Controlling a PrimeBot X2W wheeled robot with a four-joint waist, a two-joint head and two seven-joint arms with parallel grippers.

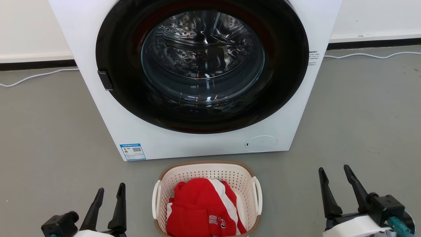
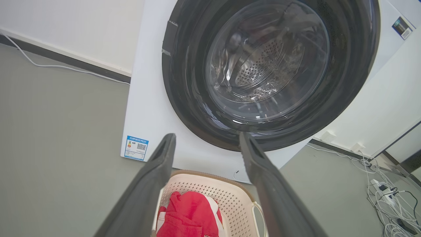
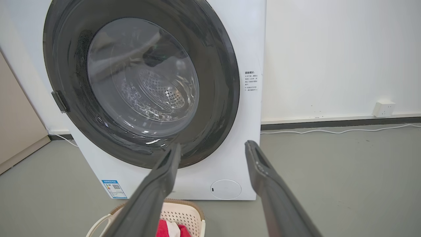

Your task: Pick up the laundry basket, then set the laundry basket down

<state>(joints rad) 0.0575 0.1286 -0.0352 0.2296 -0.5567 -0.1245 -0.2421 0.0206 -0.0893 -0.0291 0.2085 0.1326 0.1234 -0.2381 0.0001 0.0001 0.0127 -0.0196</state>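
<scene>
The near end of the laundry basket (image 1: 200, 171) runs off the bottom edge of the head view, so its full outline cannot be seen. The red and white clothing (image 1: 197, 204) heaped inside hides its floor, and whether that is one garment or several is unclear. White lettering on the cloth is cut off and unreadable. The top of the washing machine (image 1: 197, 146) is out of frame, and the print on its blue sticker (image 1: 133, 151) is too small to read. There is one basket, standing on the grey floor just in front of the machine's closed round door, with two white loop handles, one on the left (image 1: 155, 197) and one on the right (image 1: 259, 196). Two grippers flank it, both clear of it. The left gripper (image 1: 111, 188) is near its left side, the right gripper (image 1: 334, 168) farther off to the right. Each shows two dark fingers spread apart, holding nothing. One white cable (image 1: 36, 75) trails along the far wall.
</scene>
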